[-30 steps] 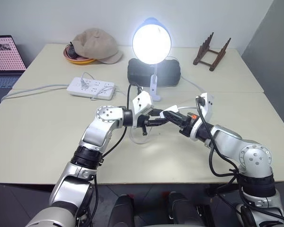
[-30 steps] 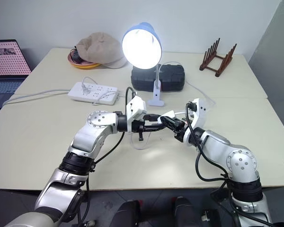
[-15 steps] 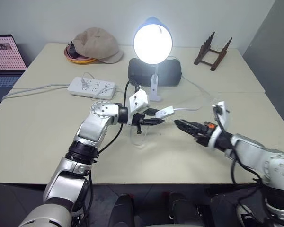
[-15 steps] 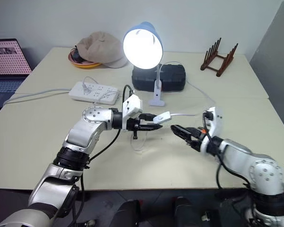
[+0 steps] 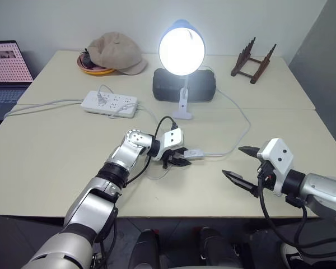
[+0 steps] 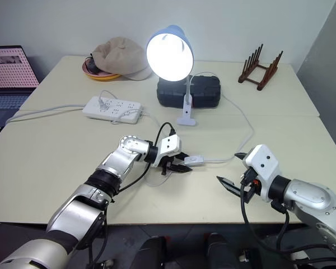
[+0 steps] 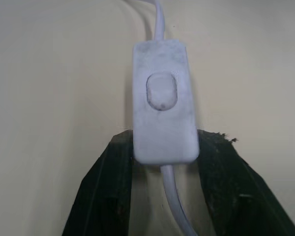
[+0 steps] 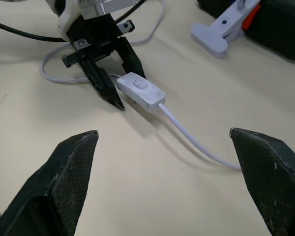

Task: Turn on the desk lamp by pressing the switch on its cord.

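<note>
Already we see the desk lamp (image 5: 181, 47) lit; the switch (image 8: 140, 91) lies between the left tool's (image 5: 179, 159) loosened fingers, right tool (image 5: 239, 163) spread wide nearby.

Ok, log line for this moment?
lamp: lit | switch: on table, between left tool fingers | right tool: open, clear of cord

Desk lamp (image 5: 181, 47): lt-blue shade, bulb glowing white, white stem & clip. Switch (image 5: 195, 153) & cord (image 5: 235, 142) white. Tabletop (image 5: 56, 157) cream. Both tools' fingers (image 8: 73, 162) black. Cap (image 5: 115, 52) beige; rack (image 5: 253, 60) dk brown; power strip (image 5: 108, 103) white.
</note>
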Tool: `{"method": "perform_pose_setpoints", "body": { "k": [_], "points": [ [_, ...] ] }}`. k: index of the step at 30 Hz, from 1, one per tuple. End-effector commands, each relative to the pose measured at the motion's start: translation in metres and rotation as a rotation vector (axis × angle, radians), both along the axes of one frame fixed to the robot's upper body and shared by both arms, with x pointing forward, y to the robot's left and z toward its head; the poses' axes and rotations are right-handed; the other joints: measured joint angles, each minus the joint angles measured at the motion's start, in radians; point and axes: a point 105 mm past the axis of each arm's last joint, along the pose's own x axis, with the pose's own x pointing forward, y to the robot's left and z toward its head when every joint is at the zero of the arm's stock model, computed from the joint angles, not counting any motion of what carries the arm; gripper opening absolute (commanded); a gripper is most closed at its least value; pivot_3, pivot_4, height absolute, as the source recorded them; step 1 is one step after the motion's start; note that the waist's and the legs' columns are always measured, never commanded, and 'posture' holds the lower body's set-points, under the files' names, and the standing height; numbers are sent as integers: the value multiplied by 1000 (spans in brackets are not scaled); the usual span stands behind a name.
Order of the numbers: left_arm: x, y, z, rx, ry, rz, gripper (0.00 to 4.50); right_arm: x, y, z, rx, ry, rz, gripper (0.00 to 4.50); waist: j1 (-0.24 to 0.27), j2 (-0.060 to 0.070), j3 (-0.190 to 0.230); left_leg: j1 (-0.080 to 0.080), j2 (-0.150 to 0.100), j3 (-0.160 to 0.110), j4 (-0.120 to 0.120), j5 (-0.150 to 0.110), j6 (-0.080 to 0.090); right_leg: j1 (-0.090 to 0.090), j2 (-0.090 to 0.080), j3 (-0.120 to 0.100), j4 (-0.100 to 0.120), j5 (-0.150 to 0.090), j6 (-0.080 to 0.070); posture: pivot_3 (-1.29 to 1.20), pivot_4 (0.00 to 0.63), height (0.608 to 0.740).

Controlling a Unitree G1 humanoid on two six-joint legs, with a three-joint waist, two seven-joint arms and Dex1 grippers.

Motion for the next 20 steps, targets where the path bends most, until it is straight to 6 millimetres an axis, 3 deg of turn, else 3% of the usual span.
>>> {"method": "perform_pose_setpoints", "body": {
  "k": [1, 6, 10, 13, 14, 20],
  "points": [
    [2, 11, 17, -2, -23, -27, 3089, 0, -6, 2, -9, -47, 12, 4500, -1, 0, 0, 0, 0, 0, 0, 0, 0, 0, 0, 0, 0, 0, 0, 0, 150, 740],
    [-15, 49, 48, -43, -26, -5, 4417, 1, -19, -7, -15, -27, 18, 4500, -11, 0, 0, 0, 1, 0, -1, 0, 0, -2, 1, 0, 3, 0, 0, 0, 150, 740],
    [-29, 70, 66, -61, -22, 58, 4417, 0, -27, -9, -13, -8, 37, 4500, -9, 0, 0, 0, 1, 0, -2, 0, 0, -2, 1, 0, 4, 0, -1, 0, 150, 740],
    [-39, 130, 96, -105, -41, 310, 4417, 11, -47, -10, -15, 7, 6, 4500, -17, -1, 2, 0, 1, 0, 0, 0, 0, -2, 1, 0, 4, 0, -1, 0, 150, 740],
    [-40, 145, 95, -76, -50, 398, 4417, 12, -52, -10, -11, 17, 2, 4500, -24, -2, 2, 0, 2, 1, 0, 0, 0, -2, 1, 0, 4, 0, -1, 0, 150, 740],
    [-51, 186, 92, -70, -75, 609, 4417, 18, -65, -15, -42, 70, 35, 4500, -18, 0, 1, 3, 1, 1, 0, 0, 0, 0, -1, 0, 4, 0, -1, 0, 150, 740]
  ]
}}
